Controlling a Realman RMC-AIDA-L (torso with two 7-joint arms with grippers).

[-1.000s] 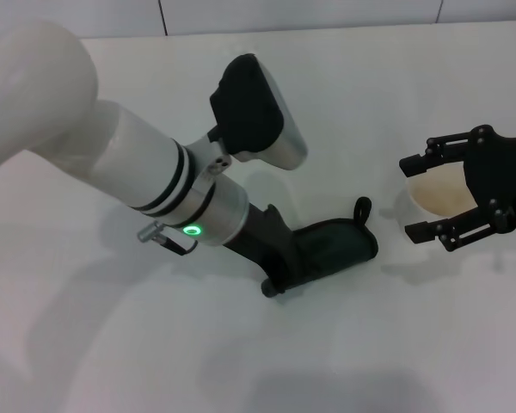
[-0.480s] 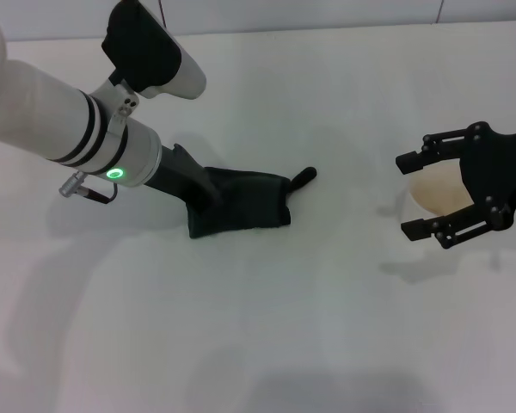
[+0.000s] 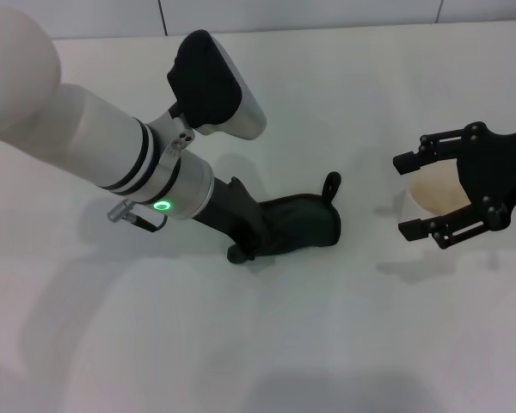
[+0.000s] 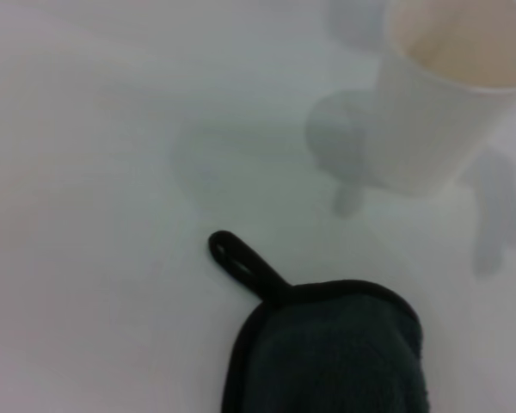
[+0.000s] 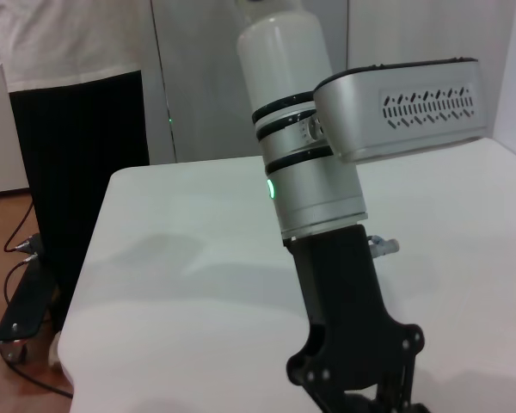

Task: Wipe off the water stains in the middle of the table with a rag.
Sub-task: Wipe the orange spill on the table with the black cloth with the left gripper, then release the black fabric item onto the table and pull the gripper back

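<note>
The dark green-black rag [image 3: 303, 227] lies on the white table [image 3: 344, 344] near the middle, its black loop tab [image 3: 331, 183] pointing toward the far side. My left gripper [image 3: 245, 243] is shut on the rag's left end and presses it to the table. The left wrist view shows the rag's free end [image 4: 331, 353] and the tab [image 4: 241, 258]. No orange water stain shows in any view. My right gripper [image 3: 410, 196] is open at the right, its fingers on either side of a pale cup [image 3: 439, 191] in the head view.
The pale cup [image 4: 443, 95] stands upright a short way beyond the rag's tab. In the right wrist view my left arm [image 5: 305, 163] fills the middle, and a person [image 5: 77, 95] stands past the table's far end.
My left gripper swept the rag to the left and farther back, then brought it right again toward the middle. The right gripper has stayed by the cup.
</note>
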